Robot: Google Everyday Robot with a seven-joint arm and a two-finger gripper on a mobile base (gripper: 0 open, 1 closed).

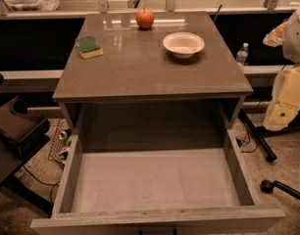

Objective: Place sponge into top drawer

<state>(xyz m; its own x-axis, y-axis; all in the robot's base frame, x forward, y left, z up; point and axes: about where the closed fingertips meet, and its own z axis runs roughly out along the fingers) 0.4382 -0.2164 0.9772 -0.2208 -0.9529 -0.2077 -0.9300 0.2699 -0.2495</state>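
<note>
The bench (150, 72) has the top drawer (155, 220) below it pulled out. The sponge (89, 46) sits back-left on the bench, near its left edge. Risk: I judge a misaligned pinch could push it off that edge. Green face up, long axis roughly crosswise, slightly skewed. The tool is partly in view at the right edge; I cannot tell its state.

Looks like an office-style lab space. Speckled beige carpet floor (287, 148), loose black cables (247, 142), black castor chair leg (268, 185), clear plastic water bottle (242, 53) on a pale grey ledge (22, 75).
</note>
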